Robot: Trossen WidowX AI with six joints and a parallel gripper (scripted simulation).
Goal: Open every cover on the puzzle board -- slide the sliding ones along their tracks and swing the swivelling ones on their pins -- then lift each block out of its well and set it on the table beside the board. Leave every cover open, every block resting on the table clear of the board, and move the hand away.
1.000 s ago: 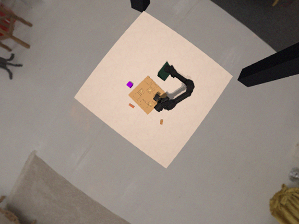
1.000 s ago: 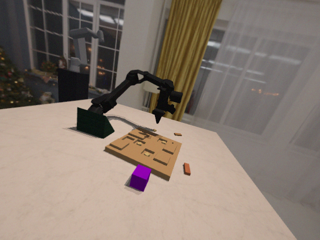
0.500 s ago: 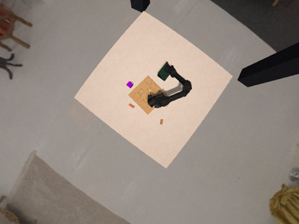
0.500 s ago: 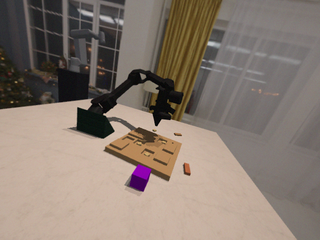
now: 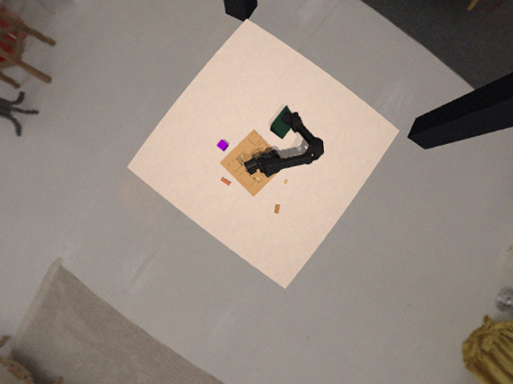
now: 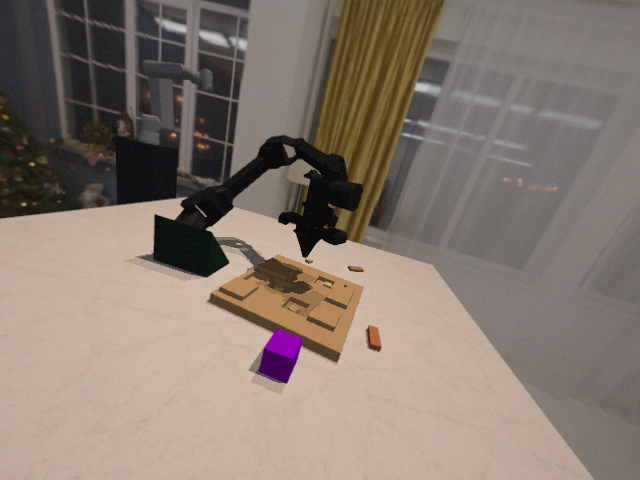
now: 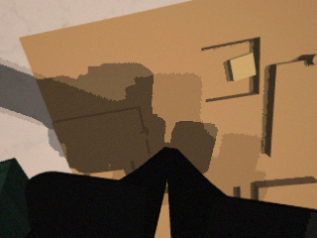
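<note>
Dark green and wedge-shaped, the arm's base block [image 6: 183, 248] sits at my far left on the pale marbled table [image 6: 103, 361]. Next I see a glossy purple cube [image 6: 280, 355] just beside the near edge of the flat tan puzzle board [image 6: 330, 341]. My gripper [image 6: 309, 251] hangs over the board, fingers pressed together on nothing. One open well holds a small pale square block [image 7: 242, 66]. Rightward, a thin orange block [image 6: 374, 336] and a tan block [image 6: 355, 268] lie flat on the table, apart from the board.

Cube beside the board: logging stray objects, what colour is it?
Purple cube; clearest in the exterior view.
</note>
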